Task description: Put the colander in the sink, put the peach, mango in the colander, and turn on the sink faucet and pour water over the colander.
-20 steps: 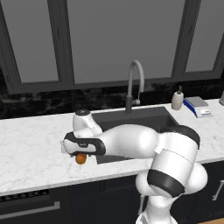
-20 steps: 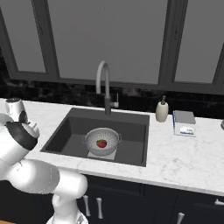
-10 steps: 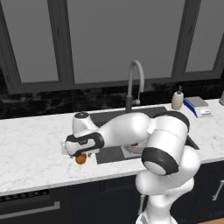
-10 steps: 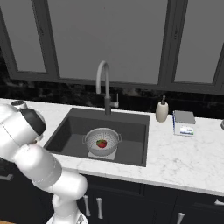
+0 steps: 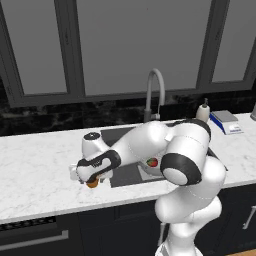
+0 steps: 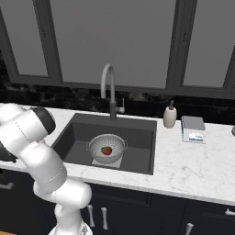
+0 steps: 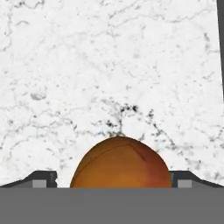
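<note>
One orange peach lies on the white marble counter, to the left of the dark sink. The gripper hangs low over it, jaws spread wide on either side, not clamping it. Inside the sink, the metal colander holds the red mango, below the gooseneck faucet.
</note>
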Controlling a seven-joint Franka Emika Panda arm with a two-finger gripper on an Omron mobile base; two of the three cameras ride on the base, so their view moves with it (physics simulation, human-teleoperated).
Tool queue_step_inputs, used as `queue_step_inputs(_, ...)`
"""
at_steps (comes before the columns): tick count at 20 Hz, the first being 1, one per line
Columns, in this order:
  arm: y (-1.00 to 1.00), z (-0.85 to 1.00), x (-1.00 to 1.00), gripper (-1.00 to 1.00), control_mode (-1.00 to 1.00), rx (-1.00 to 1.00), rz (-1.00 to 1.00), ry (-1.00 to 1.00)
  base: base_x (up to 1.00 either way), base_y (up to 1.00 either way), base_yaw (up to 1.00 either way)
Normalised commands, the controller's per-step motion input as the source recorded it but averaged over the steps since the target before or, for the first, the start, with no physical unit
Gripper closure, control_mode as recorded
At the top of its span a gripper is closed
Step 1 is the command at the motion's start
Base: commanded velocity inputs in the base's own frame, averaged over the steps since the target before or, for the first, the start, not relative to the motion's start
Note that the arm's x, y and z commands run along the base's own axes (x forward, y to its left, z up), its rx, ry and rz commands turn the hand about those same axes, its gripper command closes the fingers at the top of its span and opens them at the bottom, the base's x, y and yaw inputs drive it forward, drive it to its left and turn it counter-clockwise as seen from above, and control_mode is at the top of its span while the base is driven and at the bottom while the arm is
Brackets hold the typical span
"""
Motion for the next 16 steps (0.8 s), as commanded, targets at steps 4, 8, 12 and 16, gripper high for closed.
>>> queue_step_inputs(4,0.0,-0.29,0.0,-1.0,-1.0,-0.01,0.0,0.0,0.0,0.0,0.0)
queue_step_inputs(8,0.0,-0.26,0.0,1.0,-1.0,-0.02,0.0,0.0,0.0,0.0,0.0)
queue_step_inputs(12,0.04,-0.02,0.0,1.0,-1.0,0.0,0.0,-0.01,0.0,0.0,0.0)
queue_step_inputs(16,-0.11,-0.08,-0.54,1.0,-1.0,0.0,-0.1,-0.1,0.0,0.0,0.0)
